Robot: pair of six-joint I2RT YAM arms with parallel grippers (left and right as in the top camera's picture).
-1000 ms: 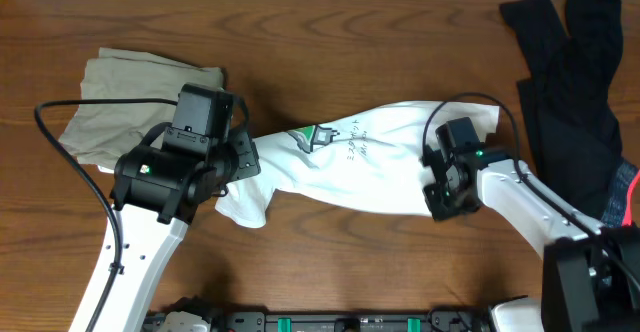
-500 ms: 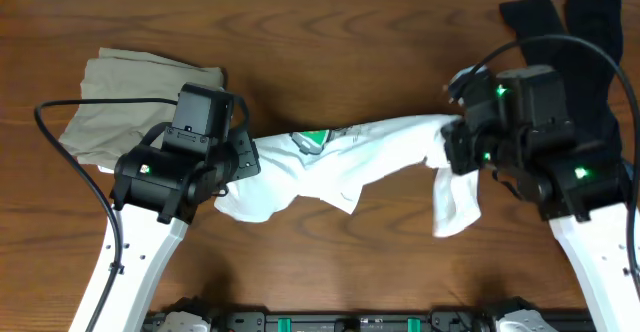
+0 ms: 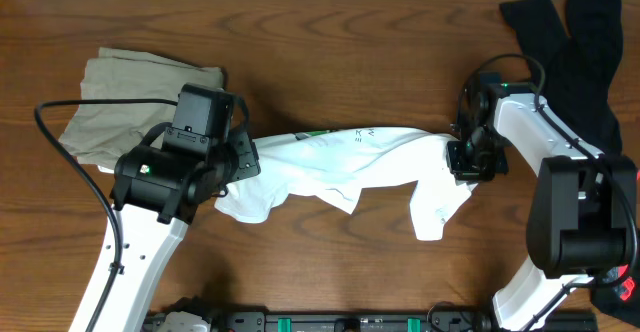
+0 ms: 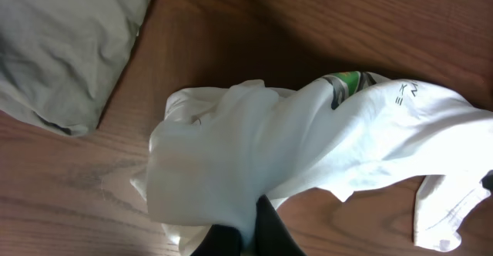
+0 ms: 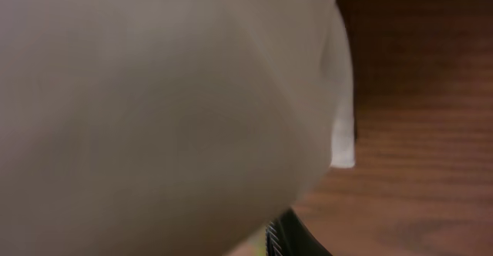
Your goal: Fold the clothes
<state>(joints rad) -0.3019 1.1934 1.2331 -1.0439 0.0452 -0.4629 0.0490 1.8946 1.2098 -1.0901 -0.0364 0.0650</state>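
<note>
The white T-shirt [image 3: 340, 162] of the clothes lies bunched in a long band across the table's middle, with a green logo and dark lettering on top. My left gripper [image 3: 236, 164] is at its left end. In the left wrist view this gripper [image 4: 250, 221] is shut on a fold of the T-shirt [image 4: 308, 148]. My right gripper [image 3: 463, 158] sits at the shirt's right end, where a flap trails toward the front. White cloth [image 5: 154, 94] fills the right wrist view; only one dark fingertip [image 5: 296, 237] shows, so its jaws are hidden.
A folded grey-olive garment [image 3: 140, 97] lies at the back left, just beyond the left arm, and also shows in the left wrist view [image 4: 62, 40]. A black garment [image 3: 575, 62] is heaped at the back right. Bare wood lies in front of the shirt.
The right arm lifted the shirt's right end, carried it left and toward the front, and now sits lower by it. The shirt is pulled into a narrower band. The left arm has not moved.
</note>
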